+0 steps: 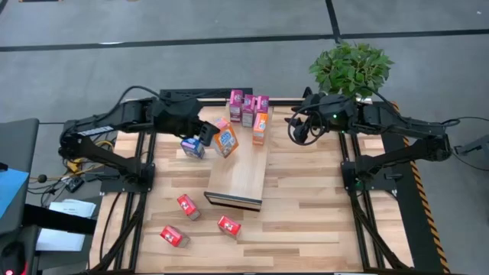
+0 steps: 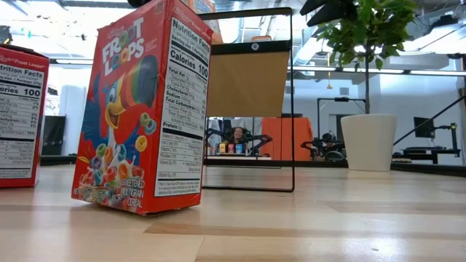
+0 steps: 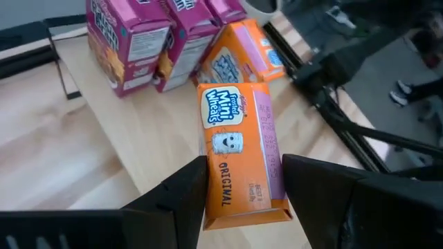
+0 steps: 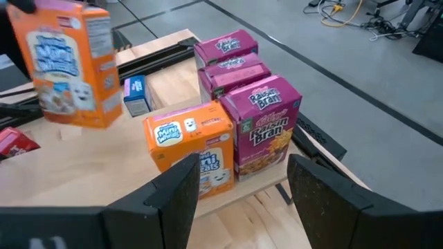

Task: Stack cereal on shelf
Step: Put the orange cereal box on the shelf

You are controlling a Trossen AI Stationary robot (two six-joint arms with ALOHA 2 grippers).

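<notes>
The shelf (image 1: 243, 177) is a pale wooden board raised above the slatted table on a thin black frame. At its far end stand three magenta cereal boxes (image 1: 248, 108) and an orange one (image 1: 260, 128); the right wrist view shows them too (image 4: 266, 128). My left gripper (image 3: 242, 200) is shut on another orange Mini Wheats box (image 3: 239, 152), above the shelf's far left edge (image 1: 225, 139). A blue box (image 1: 192, 147) stands on the table left of the shelf. Three red boxes (image 1: 188, 205) lie near the front. My right gripper (image 4: 242, 200) hangs open, touching nothing, right of the stacked boxes. My left gripper pinches the orange box between its two fingers (image 3: 181, 197), on the box's two broad sides (image 3: 271, 187) at the end nearest the wrist. The fingers come slanting down from the table's left and lie along the box. The box is lifted clear of shelf and table (image 4: 69, 66).
A potted plant (image 1: 351, 67) stands at the far right, behind my right arm. In the low view a red Froot Loops box (image 2: 142, 109) stands close, with another red box (image 2: 18, 116) at the left edge. Bare shelf top lies in front of the stacked boxes.
</notes>
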